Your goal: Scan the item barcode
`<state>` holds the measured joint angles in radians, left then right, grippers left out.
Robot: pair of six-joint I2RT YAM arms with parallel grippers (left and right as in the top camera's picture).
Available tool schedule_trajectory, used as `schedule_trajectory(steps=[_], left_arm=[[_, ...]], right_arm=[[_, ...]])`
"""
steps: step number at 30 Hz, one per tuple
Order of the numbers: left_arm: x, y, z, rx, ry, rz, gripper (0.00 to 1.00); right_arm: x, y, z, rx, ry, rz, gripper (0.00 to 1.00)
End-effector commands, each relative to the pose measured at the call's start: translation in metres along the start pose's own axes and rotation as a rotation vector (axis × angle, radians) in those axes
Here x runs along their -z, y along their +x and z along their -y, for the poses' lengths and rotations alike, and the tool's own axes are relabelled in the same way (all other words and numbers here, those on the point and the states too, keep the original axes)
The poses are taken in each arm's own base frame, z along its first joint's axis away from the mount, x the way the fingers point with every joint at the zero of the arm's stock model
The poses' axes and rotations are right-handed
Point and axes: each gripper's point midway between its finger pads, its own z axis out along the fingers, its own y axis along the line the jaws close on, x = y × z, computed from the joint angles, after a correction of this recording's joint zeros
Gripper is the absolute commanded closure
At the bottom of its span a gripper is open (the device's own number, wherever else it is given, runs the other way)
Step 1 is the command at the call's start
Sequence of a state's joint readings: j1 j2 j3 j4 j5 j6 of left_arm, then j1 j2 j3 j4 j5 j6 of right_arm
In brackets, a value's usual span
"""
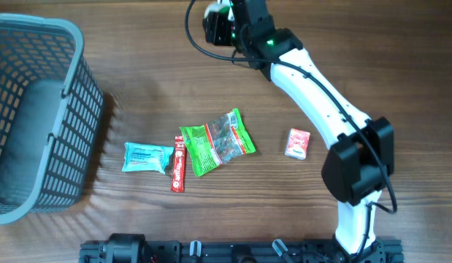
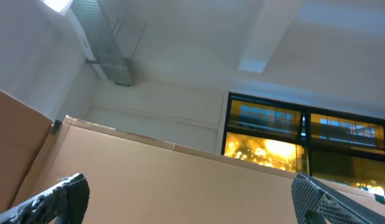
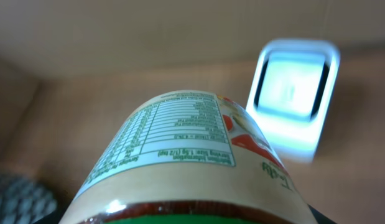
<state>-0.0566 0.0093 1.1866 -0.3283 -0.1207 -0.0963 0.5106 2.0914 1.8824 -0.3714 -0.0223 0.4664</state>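
A: Entry one, the task piece?
B: Jar [image 3: 180, 155]. Cream label with a nutrition table and a red picture, green band at the near end. Location: aloft over the far edge of the counter [image 1: 138, 73], clamped in the right claw [image 1: 220, 22], its far end toward the scanner.

A: Entry two?
B: Scanner [image 3: 295, 93]. Lit white-blue window, beyond the jar, up and to the right in the right wrist view. Apart from the jar, no contact.

A: Barcode?
B: Not on view. The face turned to the wrist camera is the nutrition panel. I cannot tell whether the bars face the window.

A: Left claw?
B: Left claw [image 2: 192, 202]. Jaws wide apart, empty, pointed at the ceiling. It likely has no part in this step.

A: Handling note?
B: Judgement only. Roll the jar slowly about its long axis so each stretch of label passes the window, pausing at each face. Keep the label square to the glass, since the curve and gloss may spoil a read. Grip firmly, because a smooth jar may slip while turning.

A: Other stock?
B: Blue packet [image 1: 147, 156], red stick [image 1: 179, 165], green packet [image 1: 216, 140] and pink packet [image 1: 297, 143], all flat on the counter, well apart from the jar. Grey basket [image 1: 36, 109] at the left.
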Motion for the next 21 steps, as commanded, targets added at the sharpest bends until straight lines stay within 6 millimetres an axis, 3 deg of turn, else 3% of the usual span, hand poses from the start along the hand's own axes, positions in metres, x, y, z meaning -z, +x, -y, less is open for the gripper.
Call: schedule_trajectory(steps=[1,6,9,16,21], left_arm=[[0.001,0.004,0.002,0.007,0.009,-0.012,0.00],[0.001,0.007,0.002,0.005,0.007,-0.025,0.00],[0.001,0.011,0.001,0.004,0.004,-0.037,0.00],[-0.007,0.034,-0.002,-0.001,-0.002,-0.073,0.00],[-0.008,0.033,-0.002,0.000,-0.001,-0.066,0.00]], right_arm=[[-0.038,-0.010,0.021,0.162,0.081,0.111,0.36],[-0.077,-0.012,0.055,0.152,0.166,0.219,0.34],[-0.090,-0.014,0.064,0.140,0.160,0.264,0.34],[-0.086,-0.038,0.061,0.126,0.131,0.370,0.34],[-0.082,-0.032,0.079,0.063,0.168,0.308,0.34]])
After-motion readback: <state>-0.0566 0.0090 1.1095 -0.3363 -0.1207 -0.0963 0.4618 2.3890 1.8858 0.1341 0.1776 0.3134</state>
